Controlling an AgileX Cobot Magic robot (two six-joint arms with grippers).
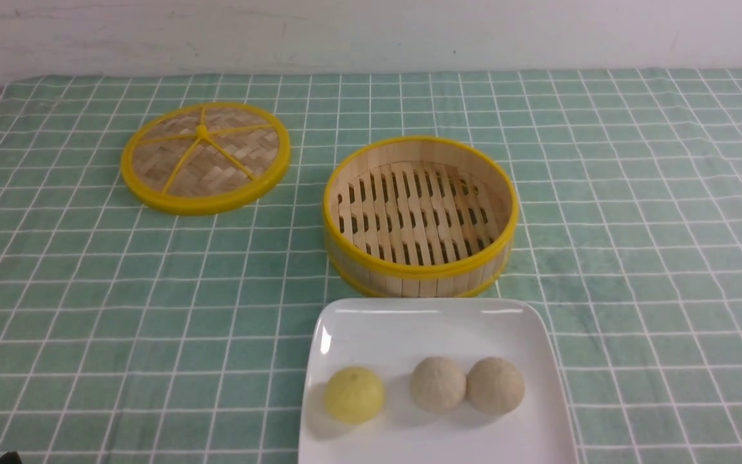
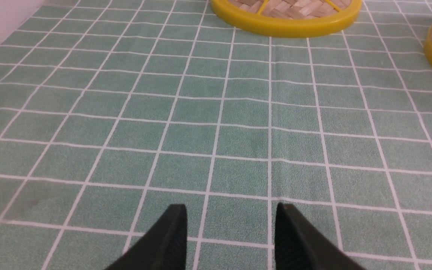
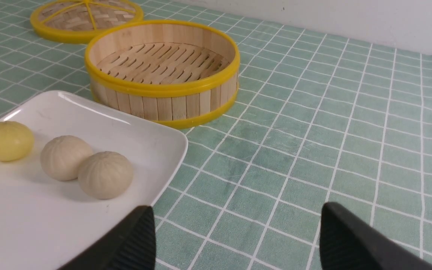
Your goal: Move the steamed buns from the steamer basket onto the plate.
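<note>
Front view. Desk covered in green checked cloth, its far edge meeting a pale wall. The steamer basket stands mid-desk, nothing inside, slatted floor bare. Its lid lies flat, back and to my left, apart from the basket. The plate sits just in front of the basket, near edge cut off by the frame. All three steamed buns are on it in a row: yellow bun on my left with a gap beside it, then beige bun and second beige bun touching each other. Wide bare cloth on both sides of the plate and basket. Neither of my arms shows here.

Left wrist view. My left pincer hangs over bare cloth, jaws parted, nothing between them. Lid rim lies well ahead; a sliver of the basket wall shows at the frame edge. The desk's side edge meets the wall at one corner.

Right wrist view. My right pincer spread wide and empty, well above the cloth by the plate's corner. One finger overlaps the plate's edge in view, without touching it. Open cloth on the far side of the pincer.
</note>
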